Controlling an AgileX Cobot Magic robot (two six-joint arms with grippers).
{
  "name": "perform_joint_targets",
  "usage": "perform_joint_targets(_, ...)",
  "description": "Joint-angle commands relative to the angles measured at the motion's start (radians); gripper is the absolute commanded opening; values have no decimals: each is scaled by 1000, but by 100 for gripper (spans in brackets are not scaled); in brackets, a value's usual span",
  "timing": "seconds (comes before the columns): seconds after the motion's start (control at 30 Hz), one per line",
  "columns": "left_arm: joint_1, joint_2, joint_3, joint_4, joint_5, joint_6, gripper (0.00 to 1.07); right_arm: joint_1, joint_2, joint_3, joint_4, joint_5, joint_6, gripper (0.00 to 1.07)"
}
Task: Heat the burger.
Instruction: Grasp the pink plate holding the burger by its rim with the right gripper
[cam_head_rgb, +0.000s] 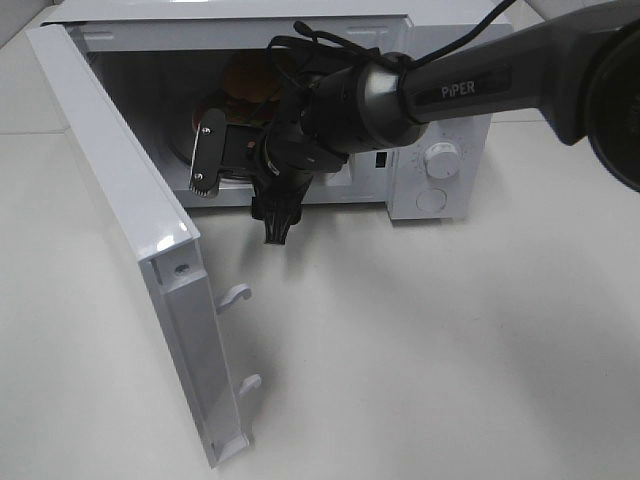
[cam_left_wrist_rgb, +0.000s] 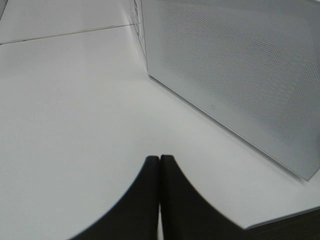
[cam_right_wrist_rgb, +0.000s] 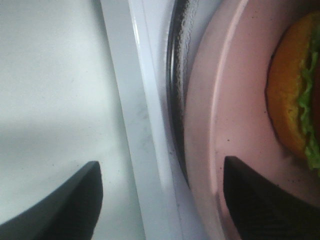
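Observation:
The burger (cam_head_rgb: 250, 82) sits on a pink plate (cam_head_rgb: 197, 120) inside the open microwave (cam_head_rgb: 440, 120). In the right wrist view the burger (cam_right_wrist_rgb: 290, 100), with its orange-brown bun and green lettuce, lies on the plate (cam_right_wrist_rgb: 220, 115). My right gripper (cam_head_rgb: 240, 187) is open at the oven's mouth. In the right wrist view the right gripper (cam_right_wrist_rgb: 162, 165) straddles the front sill: one finger is over the plate's rim, the other outside over the table. It holds nothing. My left gripper (cam_left_wrist_rgb: 160, 161) is shut and empty above the table, beside the door's outer face. It is out of the high view.
The microwave door (cam_head_rgb: 130, 230) is swung wide open to the left, its latch hooks (cam_head_rgb: 235, 295) sticking out; its perforated face (cam_left_wrist_rgb: 240, 65) takes up the upper right of the left wrist view. The glass turntable rim (cam_right_wrist_rgb: 179, 75) lies under the plate. Dial knobs (cam_head_rgb: 440, 157) are on the right panel.

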Motion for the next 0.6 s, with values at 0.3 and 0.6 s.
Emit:
perform_joint_targets(0.3, 2, -20, 2, 0, -16, 0, 0, -4, 15, -7, 9, -37, 15, 66)
perform_joint_targets(0.6, 2, -20, 2, 0, -16, 0, 0, -4, 38, -7, 9, -34, 15, 64)
